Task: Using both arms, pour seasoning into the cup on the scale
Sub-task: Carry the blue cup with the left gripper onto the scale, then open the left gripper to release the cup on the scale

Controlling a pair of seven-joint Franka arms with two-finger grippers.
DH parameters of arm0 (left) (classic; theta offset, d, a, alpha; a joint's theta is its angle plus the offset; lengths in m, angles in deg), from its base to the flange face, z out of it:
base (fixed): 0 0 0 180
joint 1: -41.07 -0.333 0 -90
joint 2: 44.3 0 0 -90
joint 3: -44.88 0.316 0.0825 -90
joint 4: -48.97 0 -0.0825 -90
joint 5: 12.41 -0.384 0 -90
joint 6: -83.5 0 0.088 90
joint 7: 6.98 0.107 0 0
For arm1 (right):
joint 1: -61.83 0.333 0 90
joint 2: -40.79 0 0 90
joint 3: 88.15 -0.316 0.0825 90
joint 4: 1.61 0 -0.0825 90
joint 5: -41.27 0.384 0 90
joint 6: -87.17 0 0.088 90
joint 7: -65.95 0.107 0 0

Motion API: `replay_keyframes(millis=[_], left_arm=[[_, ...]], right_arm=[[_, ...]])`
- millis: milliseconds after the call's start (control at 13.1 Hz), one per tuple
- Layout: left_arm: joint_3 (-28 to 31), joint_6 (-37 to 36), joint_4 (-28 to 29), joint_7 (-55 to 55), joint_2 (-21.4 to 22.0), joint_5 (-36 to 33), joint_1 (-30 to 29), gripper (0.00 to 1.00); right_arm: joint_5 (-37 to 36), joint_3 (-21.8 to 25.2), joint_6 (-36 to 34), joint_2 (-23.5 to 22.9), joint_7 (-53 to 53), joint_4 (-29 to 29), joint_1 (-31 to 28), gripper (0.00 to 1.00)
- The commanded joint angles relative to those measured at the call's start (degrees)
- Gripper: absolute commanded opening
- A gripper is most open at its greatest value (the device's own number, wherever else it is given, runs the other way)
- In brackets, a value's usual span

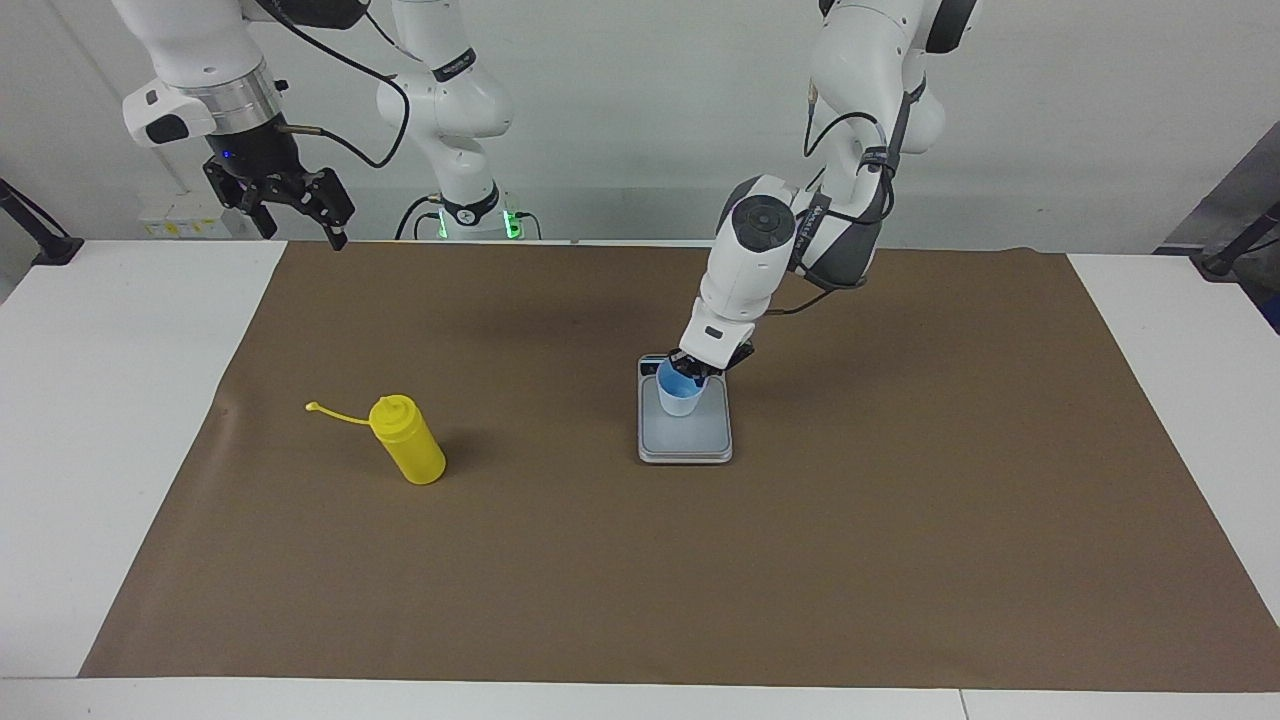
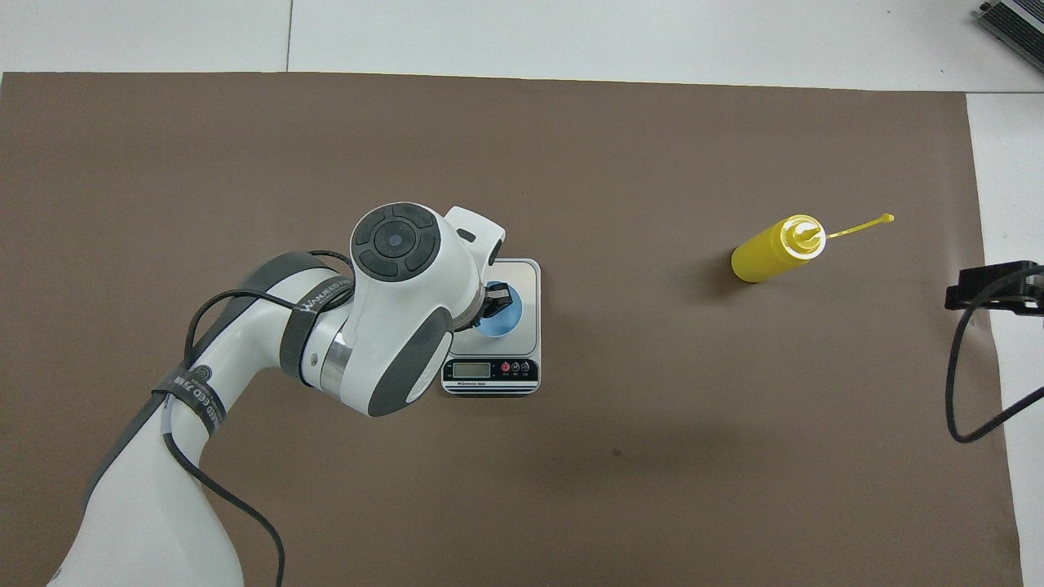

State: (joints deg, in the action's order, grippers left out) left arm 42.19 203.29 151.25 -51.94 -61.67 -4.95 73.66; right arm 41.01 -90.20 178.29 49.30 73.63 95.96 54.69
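Your left arm (image 1: 760,260) bends down from 1 o'clock in the facing view, its wrist tilted toward 7 o'clock, and the left gripper (image 1: 690,372) grips the cup's (image 1: 680,396) rim. Your right arm (image 1: 200,70) waits at 10 o'clock, its right gripper (image 1: 300,215) raised, fingers spread.

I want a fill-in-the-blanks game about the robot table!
1. The small pale-blue plastic cup sits on the flat silver-grey ____.
2. The left gripper is at the cup's ____.
3. The bright yellow plastic squeeze bottle stands on the ____ paper.
4. The right gripper waits, holding ____.

Missing words: scale; rim; brown; nothing
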Motion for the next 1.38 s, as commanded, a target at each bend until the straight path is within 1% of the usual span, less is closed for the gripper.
replay_keyframes(millis=[0,153,229,306,459,611,764,917,1070,1299], left_arm=[[0.5,0.9,2.2,-0.6,1.7,-1.0,0.1,0.0],[0.5,1.1,2.2,-0.6,1.7,-1.7,0.1,0.0],[0.5,1.2,2.2,-0.6,1.7,-1.7,0.0,0.58],[0.5,0.9,2.1,-0.6,1.7,-1.7,0.2,1.0],[0.7,0.5,1.3,-0.4,1.9,-3.8,0.1,1.0],[1.1,-0.9,-0.1,0.0,4.2,-4.0,-0.5,1.0],[1.2,-3.8,-2.1,0.3,6.7,-4.4,-2.6,1.0],[1.2,-6.7,-4.6,0.5,7.1,-5.4,-3.6,1.0],[1.2,-9.4,-4.5,4.1,10.5,-5.6,-4.8,1.0],[1.2,-15.4,-3.8,10.8,15.9,-5.6,-8.1,1.0]], right_arm=[[1.0,-0.2,1.2,1.4,-1.2,1.9,-0.6,1.0],[1.0,-0.2,1.2,1.4,-1.2,1.9,-0.6,1.0],[1.0,-0.2,1.2,1.4,-1.3,1.8,-0.6,1.0],[1.0,-0.2,1.2,1.4,-1.3,1.8,-0.6,1.0],[1.0,-0.2,1.2,1.4,-1.3,1.9,-0.6,1.0],[1.0,-0.2,1.2,1.4,-1.1,1.9,-0.5,1.0],[1.0,-0.2,1.1,1.4,-1.2,1.8,-0.2,1.0],[1.0,-0.2,1.1,1.4,-1.2,1.7,-0.2,1.0],[1.0,-0.2,1.1,1.4,-1.2,1.8,-0.3,1.0],[1.0,-0.2,1.0,1.4,-1.3,1.8,-0.3,1.0]])
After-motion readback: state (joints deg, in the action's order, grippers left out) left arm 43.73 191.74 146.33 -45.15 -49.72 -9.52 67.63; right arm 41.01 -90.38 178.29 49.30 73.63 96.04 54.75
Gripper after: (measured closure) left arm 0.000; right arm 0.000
